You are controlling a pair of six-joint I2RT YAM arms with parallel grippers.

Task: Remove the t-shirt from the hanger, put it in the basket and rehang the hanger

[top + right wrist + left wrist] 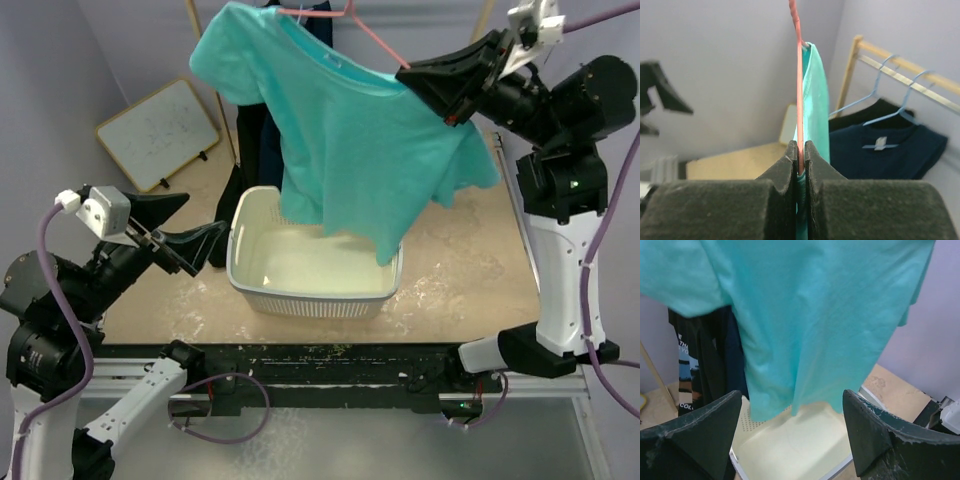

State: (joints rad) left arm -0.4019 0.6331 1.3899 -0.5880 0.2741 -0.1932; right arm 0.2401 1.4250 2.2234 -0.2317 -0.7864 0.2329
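Note:
A teal t-shirt [350,130] hangs on a pink hanger [372,42] held high over the table. My right gripper [412,80] is shut on the hanger's arm at the shirt's shoulder. In the right wrist view the pink hanger [799,95] runs up from between the closed pads, with teal t-shirt [816,100] fabric beside it. My left gripper [205,213] is open, low and left of the shirt. Through its spread fingers [710,430] I see the t-shirt's [815,315] hem hanging apart from them, nothing between the pads.
A white laundry basket [250,270] stands under the shirt's hem, also seen as the basket [805,445] below my left gripper. Dark shirts [258,130] hang at the back on a wooden rack [900,75]. A small whiteboard [158,133] leans at the back left.

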